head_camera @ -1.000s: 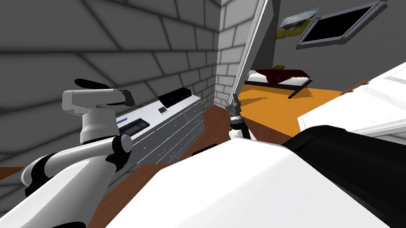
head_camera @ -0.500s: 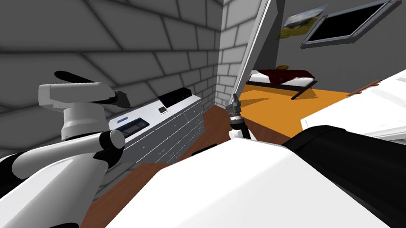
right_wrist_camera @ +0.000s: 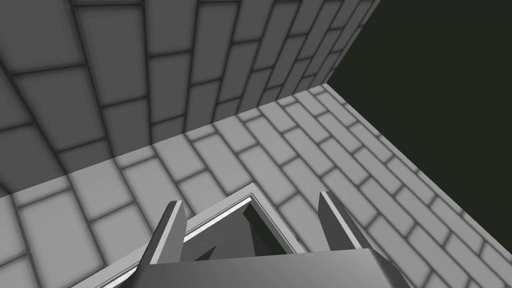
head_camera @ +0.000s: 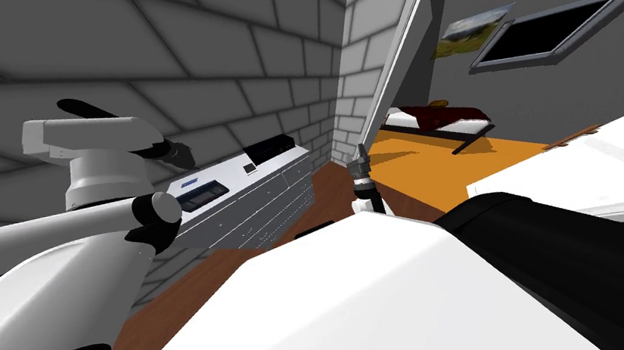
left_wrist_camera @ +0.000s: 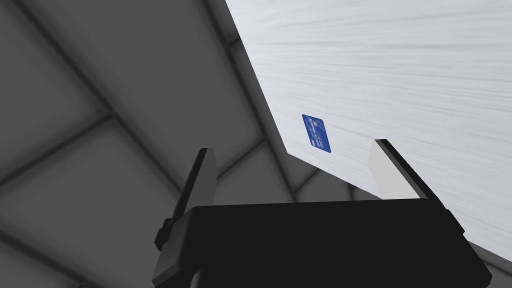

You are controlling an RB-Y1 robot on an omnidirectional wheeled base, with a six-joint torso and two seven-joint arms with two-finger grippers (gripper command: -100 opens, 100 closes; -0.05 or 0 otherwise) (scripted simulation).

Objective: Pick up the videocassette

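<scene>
A dark flat videocassette (head_camera: 203, 195) with a pale window lies on top of a white chest of drawers (head_camera: 268, 198) against the grey block wall. A small blue card (head_camera: 188, 184) lies just behind it and also lies ahead of the fingers (left_wrist_camera: 316, 133) in the left wrist view. My left gripper (head_camera: 180, 154) hangs above and to the left of the cassette. It stands open (left_wrist_camera: 294, 146) with nothing between its fingers, over the back edge of the white top (left_wrist_camera: 400, 75). My right gripper (head_camera: 361, 151) is held upright above my chest, open (right_wrist_camera: 250, 199) and empty.
Farther along the chest top sit a black box (head_camera: 268, 147) and a small dark item (head_camera: 250, 168). A doorway (head_camera: 402, 64) to the right opens onto an orange floor (head_camera: 438, 159) with a low bed (head_camera: 436, 117). A white surface (head_camera: 591, 160) stands at my right.
My left arm has swung to the left and a little up, tipping its gripper down toward the chest top. The head view has shifted slightly; the right arm holds still.
</scene>
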